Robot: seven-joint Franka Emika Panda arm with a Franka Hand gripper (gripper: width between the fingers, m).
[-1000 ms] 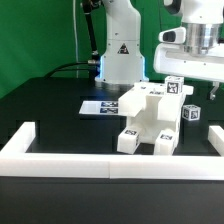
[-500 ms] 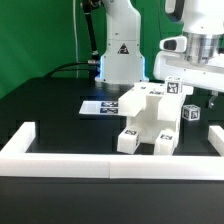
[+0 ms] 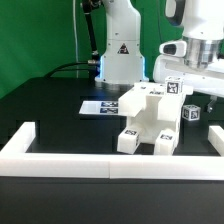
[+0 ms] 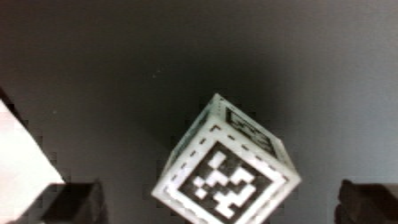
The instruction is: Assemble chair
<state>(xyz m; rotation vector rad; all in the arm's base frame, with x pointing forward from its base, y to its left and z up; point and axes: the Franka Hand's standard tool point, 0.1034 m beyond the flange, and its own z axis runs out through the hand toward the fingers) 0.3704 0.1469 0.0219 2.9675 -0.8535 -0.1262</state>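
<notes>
One tagged block (image 3: 190, 113) sits apart from chair (image 3: 148, 120).

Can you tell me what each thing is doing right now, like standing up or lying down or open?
chair: standing on the table, partly built, nothing holding it.
small tagged block: on the table beside the chair, apart from it.
pincer: above the block, fingers apart, holding nothing.
marker board: lying flat behind the chair.

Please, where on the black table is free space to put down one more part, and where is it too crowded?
Free: the black table on the exterior view's left, between the marker board and the border wall. Crowded: around the chair, and near the small tagged block under the gripper.
</notes>
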